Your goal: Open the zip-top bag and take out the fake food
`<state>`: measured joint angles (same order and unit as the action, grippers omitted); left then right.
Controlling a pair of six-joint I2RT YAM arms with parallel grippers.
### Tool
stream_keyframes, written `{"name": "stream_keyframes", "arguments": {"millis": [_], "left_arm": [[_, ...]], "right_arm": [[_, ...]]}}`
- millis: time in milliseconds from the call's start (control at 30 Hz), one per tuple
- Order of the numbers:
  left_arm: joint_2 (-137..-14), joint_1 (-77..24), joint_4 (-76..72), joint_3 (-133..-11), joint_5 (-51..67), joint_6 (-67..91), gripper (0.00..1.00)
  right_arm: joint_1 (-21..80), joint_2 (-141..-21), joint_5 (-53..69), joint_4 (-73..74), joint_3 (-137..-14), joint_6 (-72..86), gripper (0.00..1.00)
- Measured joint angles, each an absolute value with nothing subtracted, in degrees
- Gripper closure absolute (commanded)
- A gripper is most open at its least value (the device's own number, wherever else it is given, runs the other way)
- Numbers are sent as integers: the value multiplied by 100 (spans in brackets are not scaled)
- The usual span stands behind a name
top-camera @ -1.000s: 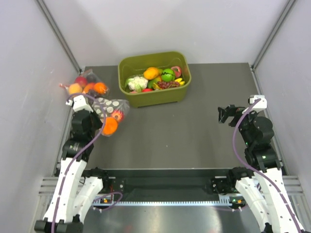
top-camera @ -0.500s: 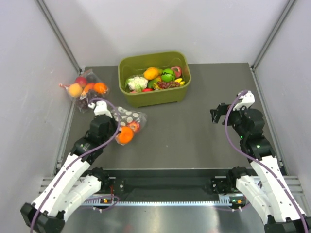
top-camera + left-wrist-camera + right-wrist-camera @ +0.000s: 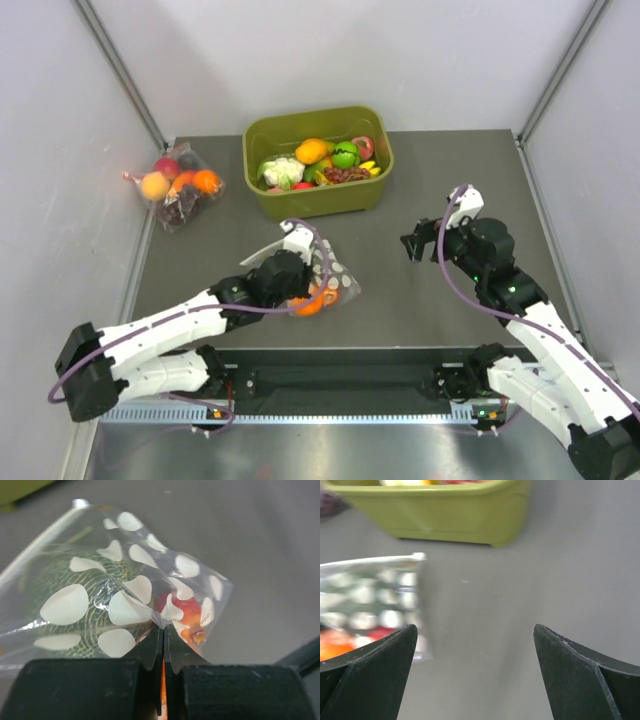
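The zip-top bag, clear with white dots, hangs from my left gripper near the table's front middle. In the left wrist view my left gripper is shut on a pinch of the bag. Inside it are a dark green melon and a red fruit. An orange fruit shows at the bag's bottom. My right gripper is open and empty, to the right of the bag and apart from it. In the right wrist view the gripper faces the bag's edge.
The green tub of toy produce stands at the back middle and shows in the right wrist view. A smaller dotless bag of fruit lies at the back left by the wall.
My left arm has carried the dotted bag from the far left to the front middle of the table. My right arm has moved left towards it, its gripper staying open.
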<state>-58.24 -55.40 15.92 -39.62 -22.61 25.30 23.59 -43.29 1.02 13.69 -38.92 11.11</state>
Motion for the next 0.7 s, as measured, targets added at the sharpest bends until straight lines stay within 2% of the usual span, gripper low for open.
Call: {"name": "stream_keyframes", "arguments": {"millis": [167,400,533,700], "left_arm": [[-6451,-5548,585,-3959,-757,1774,100],[-6464,-5557,-268,-3708,1415,1133,100],[-6410,-5561,-231,-3704,1754,867,100],[-6399,-5564,-156,-3660,1487,709,100]], "right_arm": [[2469,-4565,1074,642,-3736,1170,0],[2727,-5072,2390,-390,-3146,1304,0],[2823,-5419,2504,-681,-3002,1424,1],[2849,-5828,2388,-982,-2650,1525,0]]}}
